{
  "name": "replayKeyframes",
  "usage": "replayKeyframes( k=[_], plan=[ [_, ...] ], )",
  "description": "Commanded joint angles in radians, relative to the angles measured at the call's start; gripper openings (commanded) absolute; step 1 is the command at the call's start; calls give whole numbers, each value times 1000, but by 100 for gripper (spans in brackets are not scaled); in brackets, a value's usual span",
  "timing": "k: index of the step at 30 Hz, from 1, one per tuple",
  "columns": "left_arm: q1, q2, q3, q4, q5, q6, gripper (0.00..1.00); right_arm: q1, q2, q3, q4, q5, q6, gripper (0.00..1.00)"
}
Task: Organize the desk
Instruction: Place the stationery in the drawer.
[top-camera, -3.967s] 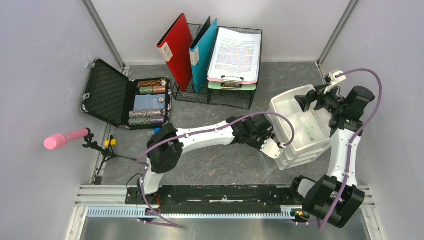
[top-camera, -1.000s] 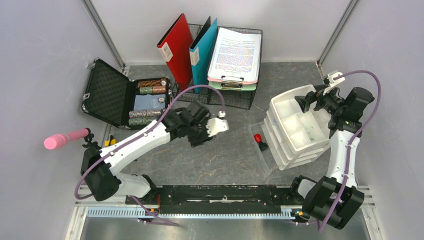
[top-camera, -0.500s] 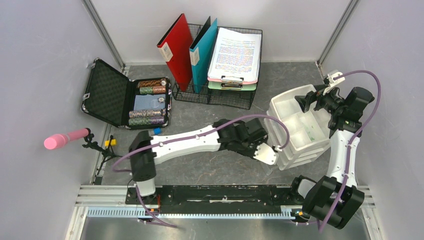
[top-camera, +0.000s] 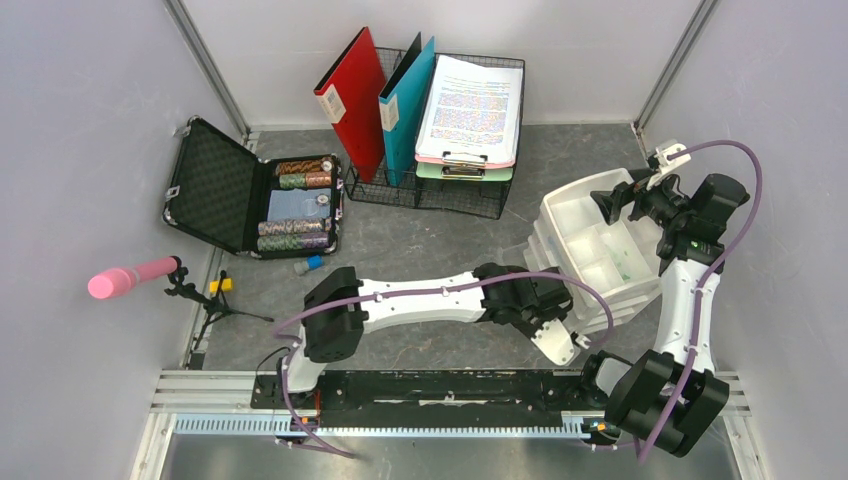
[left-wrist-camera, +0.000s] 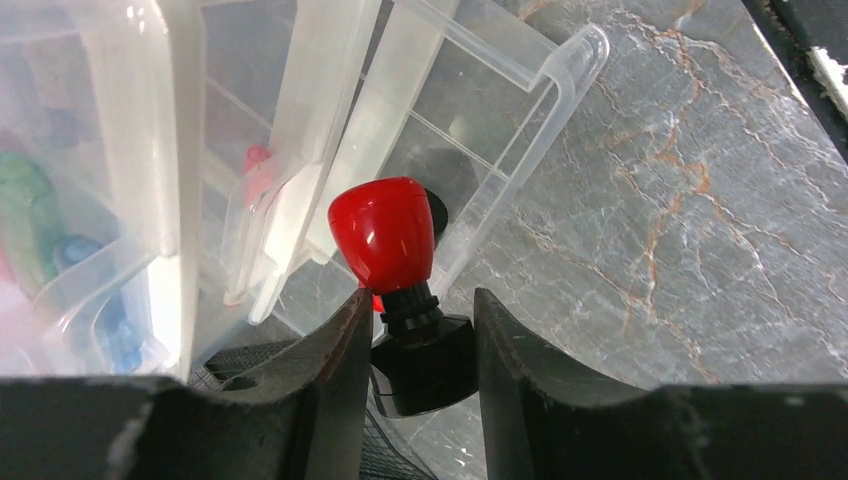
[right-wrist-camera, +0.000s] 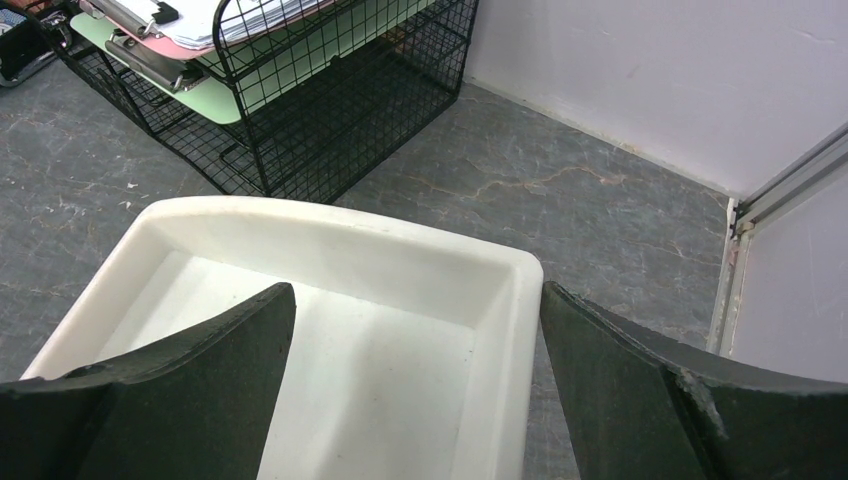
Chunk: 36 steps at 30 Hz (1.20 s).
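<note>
Desk (left-wrist-camera: 680, 200) lies below and right of the left gripper (left-wrist-camera: 415, 325), whose fingers pinch a red-capped black piece (left-wrist-camera: 385, 235). Advise centring over the clear drawer (left-wrist-camera: 480, 120) ahead before release (right gripper (right-wrist-camera: 415, 290) spread wide).

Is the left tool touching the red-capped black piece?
Touching: the left wrist view shows the left tool clamping the red-capped black piece by its black base, no gap.
</note>
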Motion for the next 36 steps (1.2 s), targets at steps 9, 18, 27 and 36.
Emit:
replayKeyframes(
  k=[9, 18, 27, 36],
  plan=[
    [-9, -80, -32, 127, -87, -51, 70, -14, 54, -72, -202, 60, 7, 98],
    [25, -386, -398, 224, -164, -195, 88, -17, 51, -73, -203, 57, 6, 98],
    [338, -784, -736, 143, -182, -386, 100, -17, 55, -72, -203, 52, 7, 98],
    [675, -1003, -874, -19, -155, -438, 100, -17, 68, -72, -203, 57, 10, 98]
  ],
)
